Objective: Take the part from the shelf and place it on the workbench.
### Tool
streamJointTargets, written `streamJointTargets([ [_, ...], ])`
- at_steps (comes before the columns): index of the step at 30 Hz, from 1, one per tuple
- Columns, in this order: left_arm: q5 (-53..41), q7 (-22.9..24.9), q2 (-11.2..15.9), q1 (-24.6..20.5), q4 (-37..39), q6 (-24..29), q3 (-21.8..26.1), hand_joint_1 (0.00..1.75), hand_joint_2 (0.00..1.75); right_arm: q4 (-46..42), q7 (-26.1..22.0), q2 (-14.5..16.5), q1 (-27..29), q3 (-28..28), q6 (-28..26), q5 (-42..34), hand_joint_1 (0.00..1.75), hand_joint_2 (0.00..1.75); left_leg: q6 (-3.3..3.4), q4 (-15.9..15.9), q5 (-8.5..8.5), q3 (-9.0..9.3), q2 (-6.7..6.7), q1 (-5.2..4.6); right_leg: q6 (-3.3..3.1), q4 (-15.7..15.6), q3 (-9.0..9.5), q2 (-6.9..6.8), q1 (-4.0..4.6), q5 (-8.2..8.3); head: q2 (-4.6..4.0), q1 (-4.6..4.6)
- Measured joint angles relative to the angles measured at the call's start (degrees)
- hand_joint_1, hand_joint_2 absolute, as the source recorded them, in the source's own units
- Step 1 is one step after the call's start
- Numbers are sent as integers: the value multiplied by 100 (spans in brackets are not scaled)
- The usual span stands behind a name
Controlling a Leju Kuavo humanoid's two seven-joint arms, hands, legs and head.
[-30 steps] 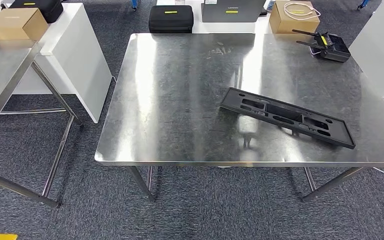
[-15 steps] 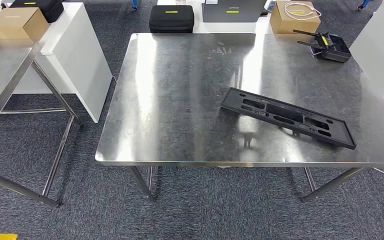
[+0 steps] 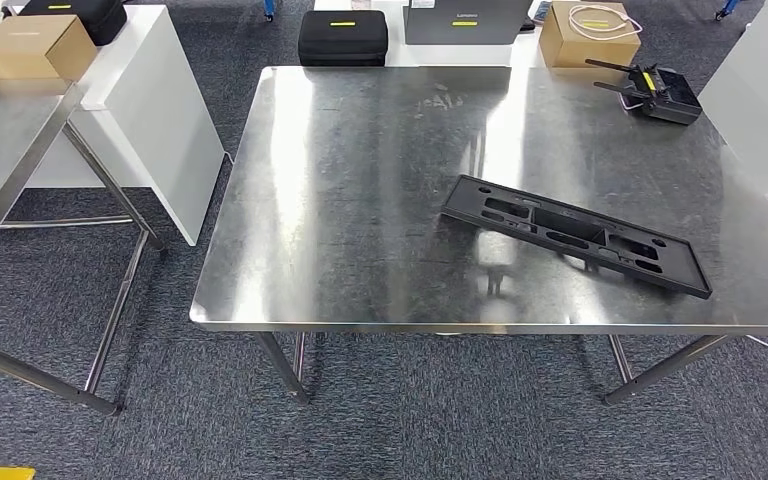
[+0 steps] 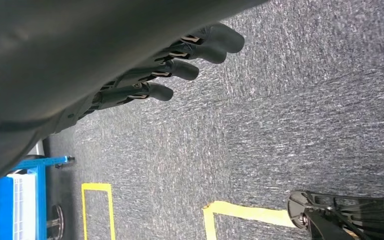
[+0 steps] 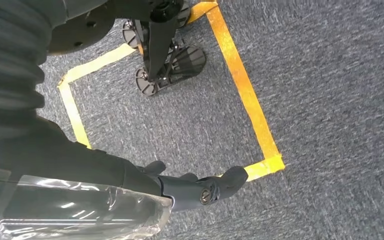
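Observation:
A long flat black part with several cut-outs lies on the steel workbench, right of centre and near the front edge, angled down to the right. Nothing touches it. My left hand hangs over grey carpet with its dark fingers stretched out side by side and nothing in them. My right hand also hangs over the carpet, fingers loosely extended, holding nothing.
A black remote controller sits at the workbench's far right. Behind are a black case, a cardboard box and a white cabinet. A second steel table stands at left. Yellow floor tape marks the carpet.

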Motion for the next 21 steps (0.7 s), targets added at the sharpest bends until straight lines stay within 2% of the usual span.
streamJointTargets([
  [5, -1, -60, 1, 0, 0, 21, 0, 0, 0, 50, -28, 69, -14, 46, 2, -5, 0, 175, 50, 17, -15, -10, 1, -28, 24, -16, 8, 0, -28, 10, 0, -2],
  [7, -1, -68, -3, -1, 0, 23, 0, 0, 0, 61, -29, 86, -25, 55, -2, -5, 0, 175, 105, -48, 30, 21, 3, 6, 51, 24, -11, -4, -19, -12, 0, -2],
  [8, -3, -73, -6, -2, 0, 23, 0, 0, 0, 64, -28, 89, -32, 56, -6, -5, 0, 175, 133, -84, 57, 39, 7, 30, 45, 155, -71, -5, -11, -87, 0, 1],
  [9, -5, -77, -9, -3, 0, 23, -1, 0, 0, 67, -25, 91, -37, 56, -13, -5, 0, 175, 155, -116, 80, 55, 12, 55, 24, 408, -191, -7, -5, -217, 0, 8],
  [11, -10, -80, -12, -3, 0, 23, -2, 0, 0, 74, 0, 92, -41, 56, -37, -3, 0, 175, 166, -119, 87, 47, 19, 61, -32, 1205, -585, -8, -5, -560, 0, 20],
  [12, -13, -78, -12, -1, 0, 22, -2, 0, 0, 79, 22, 93, -39, 57, -54, 3, 0, 175, 165, -117, 87, 42, 19, 59, -30, 1551, -762, -8, -4, -675, 0, 22],
  [13, -15, -75, -12, 0, 0, 22, -2, 0, 0, 82, 46, 91, -37, 58, -69, 11, 0, 175, 163, -115, 87, 39, 15, 57, -4, 1705, -842, -8, -2, -700, 0, 23],
  [14, -18, -72, -12, 1, 0, 21, -3, 0, 0, 85, 66, 89, -38, 60, -80, 21, 0, 175, 159, -113, 87, 40, 8, 56, 37, 1625, -803, -8, 0, -635, 0, 25],
  [15, -19, -68, -12, 2, 0, 20, -3, 0, 0, 87, 77, 87, -39, 64, -87, 34, 0, 175, 149, -111, 85, 46, -1, 57, 85, 1306, -638, -8, 0, -495, 0, 24],
  [16, -19, -63, -12, 1, 0, 17, -4, 0, 0, 89, 85, 85, -44, 69, -90, 53, 0, 175, 131, -104, 81, 51, -10, 55, 118, 850, -400, -7, -7, -334, 0, 26],
  [17, -18, -58, -12, 0, 0, 14, -4, 0, 0, 93, 92, 87, -50, 78, -90, 74, 0, 175, 99, -88, 66, 52, -16, 43, 113, 454, -200, -2, -2, -199, 0, 25],
  [18, -14, -51, -12, -1, 0, 10, -4, 0, 0, 98, 101, 94, -57, 89, -91, 99, 0, 175, 62, -73, 51, 50, -19, 33, 78, 166, -49, 3, -1, -102, 0, 21],
  [19, -9, -42, -12, -2, 0, 8, -4, 0, 0, 104, 111, 104, -62, 104, -92, 124, 0, 175, 23, -60, 38, 46, -20, 25, 22, 28, 22, 9, 8, -54, 0, 18],
  [21, 10, -22, -10, -1, -1, 8, -2, 0, 0, 111, 130, 129, -65, 135, -97, 154, 0, 175, -41, -46, 32, 38, -21, 40, -86, 13, 30, 10, 8, -17, 0, 12],
])
